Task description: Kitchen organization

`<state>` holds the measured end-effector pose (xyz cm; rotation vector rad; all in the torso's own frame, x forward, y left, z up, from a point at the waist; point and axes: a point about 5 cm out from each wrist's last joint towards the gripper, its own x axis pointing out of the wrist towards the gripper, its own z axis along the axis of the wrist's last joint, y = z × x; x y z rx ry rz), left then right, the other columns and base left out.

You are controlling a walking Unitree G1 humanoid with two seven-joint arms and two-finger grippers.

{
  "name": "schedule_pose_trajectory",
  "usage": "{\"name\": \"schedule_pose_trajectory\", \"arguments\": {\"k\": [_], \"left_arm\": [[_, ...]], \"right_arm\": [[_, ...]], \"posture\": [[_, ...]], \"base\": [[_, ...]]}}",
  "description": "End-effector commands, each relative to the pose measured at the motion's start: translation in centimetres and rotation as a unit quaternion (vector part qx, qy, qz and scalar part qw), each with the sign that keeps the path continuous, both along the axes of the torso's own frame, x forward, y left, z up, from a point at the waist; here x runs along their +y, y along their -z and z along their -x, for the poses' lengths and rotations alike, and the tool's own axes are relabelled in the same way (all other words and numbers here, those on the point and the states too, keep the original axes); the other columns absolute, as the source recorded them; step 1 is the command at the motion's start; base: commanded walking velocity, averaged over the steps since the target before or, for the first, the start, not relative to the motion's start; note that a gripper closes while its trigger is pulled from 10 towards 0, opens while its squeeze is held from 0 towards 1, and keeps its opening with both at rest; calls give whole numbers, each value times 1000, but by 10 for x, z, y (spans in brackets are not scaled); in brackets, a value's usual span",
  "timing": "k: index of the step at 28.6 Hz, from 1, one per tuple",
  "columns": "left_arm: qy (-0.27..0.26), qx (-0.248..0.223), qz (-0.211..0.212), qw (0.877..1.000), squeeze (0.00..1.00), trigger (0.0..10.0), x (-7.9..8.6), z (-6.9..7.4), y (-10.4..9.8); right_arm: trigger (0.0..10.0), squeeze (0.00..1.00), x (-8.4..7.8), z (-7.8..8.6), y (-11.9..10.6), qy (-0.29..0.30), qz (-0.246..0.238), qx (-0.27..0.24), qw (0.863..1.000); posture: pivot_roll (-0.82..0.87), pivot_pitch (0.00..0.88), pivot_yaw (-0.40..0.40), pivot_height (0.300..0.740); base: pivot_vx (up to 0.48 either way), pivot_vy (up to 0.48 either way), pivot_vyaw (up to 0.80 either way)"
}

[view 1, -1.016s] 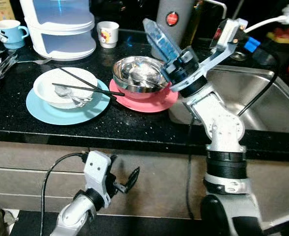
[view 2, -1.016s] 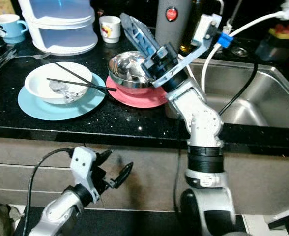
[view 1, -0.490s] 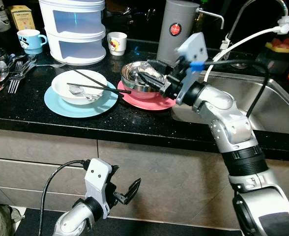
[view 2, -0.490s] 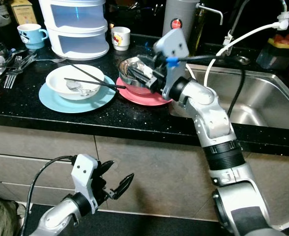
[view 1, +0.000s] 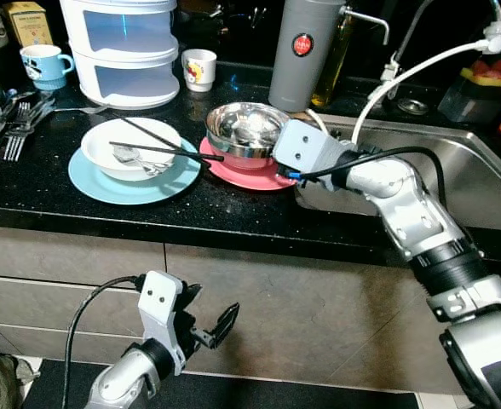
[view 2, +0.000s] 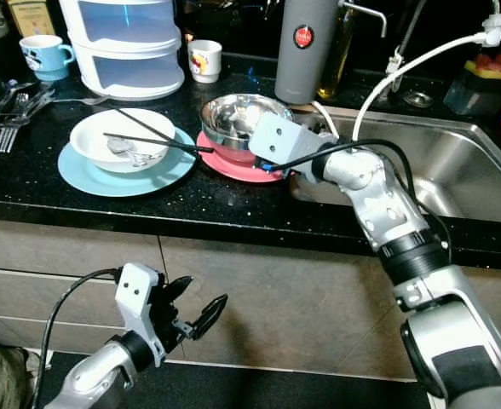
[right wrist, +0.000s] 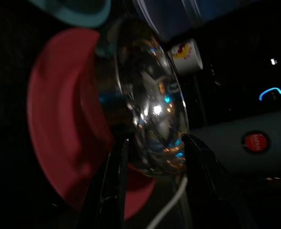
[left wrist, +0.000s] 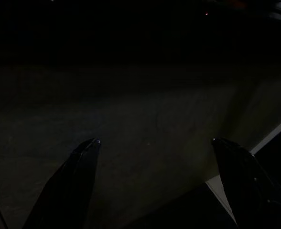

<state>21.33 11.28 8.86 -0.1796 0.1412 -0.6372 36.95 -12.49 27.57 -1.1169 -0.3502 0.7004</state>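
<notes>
Right gripper (right wrist: 152,160) is seen at the near-right rim of the steel bowl (view 1: 247,128), fingers (right wrist: 113,186) parted, one on each side of the bowl's rim; whether the rim is actually pinched cannot be told. Steel bowl is seated on a pink plate (view 1: 242,170), on the black counter (view 1: 148,217) just left of the sink (view 1: 455,170). Right wrist housing is laid low over the plate's right edge.

Left of the pink plate, touching or nearly so, a light blue plate (view 1: 106,183) is placed, with a white bowl (view 1: 131,146) on it. Black chopsticks (view 1: 161,150) are laid across the white bowl, tips reaching toward the pink plate; spoons are seen inside the bowl.

Behind: grey thermos (view 1: 302,53), small white cup (view 1: 199,68), stacked white containers (view 1: 127,47), blue mug (view 1: 44,64). Forks and spoons (view 1: 8,132) are piled at the counter's far left.

Left gripper (view 1: 216,328) is hung low in front of the cabinet, fingers spread apart, holding nothing.
</notes>
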Motion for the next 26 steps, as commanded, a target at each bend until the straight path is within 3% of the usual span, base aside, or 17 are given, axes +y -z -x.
{"name": "schedule_pose_trajectory", "arguments": {"k": [1, 14, 26], "left_arm": [[1, 0, 8, 1000, 0, 10000, -2, 0, -2], [-3, -3, 15, 1000, 0, 10000, -3, -1, -3], [-1, -5, 13, 1000, 0, 10000, -3, -2, -3]], "right_arm": [[10000, 0, -3, -2, -2, 6, 22, -11, 1000], [10000, 0, 9, -4, 9, -30, 70, -14, 997], [10000, 0, -2, -14, 14, 16, 110, -25, 993]], "posture": [[210, 0, -114, 740], [209, 0, -122, 740], [208, 0, -123, 740]], "base": [[0, 0, 0], [0, 0, 0], [0, 0, 0]]}}
